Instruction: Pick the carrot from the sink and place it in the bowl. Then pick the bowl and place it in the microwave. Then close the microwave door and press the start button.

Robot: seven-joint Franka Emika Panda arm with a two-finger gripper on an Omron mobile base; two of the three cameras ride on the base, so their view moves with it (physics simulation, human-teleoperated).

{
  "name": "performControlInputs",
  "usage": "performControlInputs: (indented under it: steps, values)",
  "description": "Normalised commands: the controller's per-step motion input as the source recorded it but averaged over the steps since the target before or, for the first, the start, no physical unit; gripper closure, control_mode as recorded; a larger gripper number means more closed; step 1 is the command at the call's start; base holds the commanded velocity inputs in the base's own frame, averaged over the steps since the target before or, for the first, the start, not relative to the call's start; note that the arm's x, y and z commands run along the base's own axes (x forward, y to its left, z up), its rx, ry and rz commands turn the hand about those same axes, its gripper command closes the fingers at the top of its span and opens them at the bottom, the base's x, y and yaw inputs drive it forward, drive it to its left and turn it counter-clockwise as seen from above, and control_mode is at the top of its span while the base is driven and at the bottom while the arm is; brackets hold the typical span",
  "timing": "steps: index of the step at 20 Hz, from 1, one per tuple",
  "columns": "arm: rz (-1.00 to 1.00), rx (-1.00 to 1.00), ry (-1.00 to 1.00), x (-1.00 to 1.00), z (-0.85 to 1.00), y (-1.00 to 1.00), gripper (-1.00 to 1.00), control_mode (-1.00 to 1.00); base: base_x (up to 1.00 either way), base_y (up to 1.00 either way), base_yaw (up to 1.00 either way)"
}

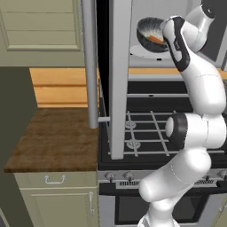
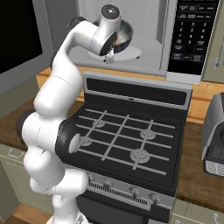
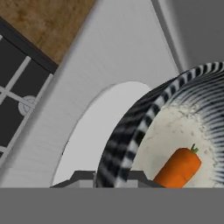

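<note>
**Bowl and carrot hanging inside the open microwave**

Beige cabinets and a wooden counter (image 1: 53,137) are flanking the black stove (image 1: 150,128) in the left base view. Up front, the microwave door (image 1: 119,75) is standing wide open. Behind it the bowl (image 1: 150,33), tilted, is hanging above the white turntable (image 1: 144,52) with the carrot (image 1: 155,39) showing inside.

From the right base view, the arm is reaching into the microwave (image 2: 148,39), the gripper (image 2: 110,53) hiding most of the bowl (image 2: 126,33).

Looking along the hand, the fingers (image 3: 83,177) are pinching the bowl's ribbed rim (image 3: 127,135); the carrot (image 3: 178,168) is lying on its pale floor.
</note>
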Motion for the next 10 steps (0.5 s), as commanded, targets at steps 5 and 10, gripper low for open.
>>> performControlInputs:
  steps: [5, 10]
  values:
    - [0.00, -0.04, 0.12, 0.17, -0.32, 0.00, 1.00, -1.00, 0.00, 0.00, 0.00]
    - [0.00, -0.01, 0.02, 0.10, -0.12, 0.00, -1.00, -1.00, 0.00, 0.00, 0.00]
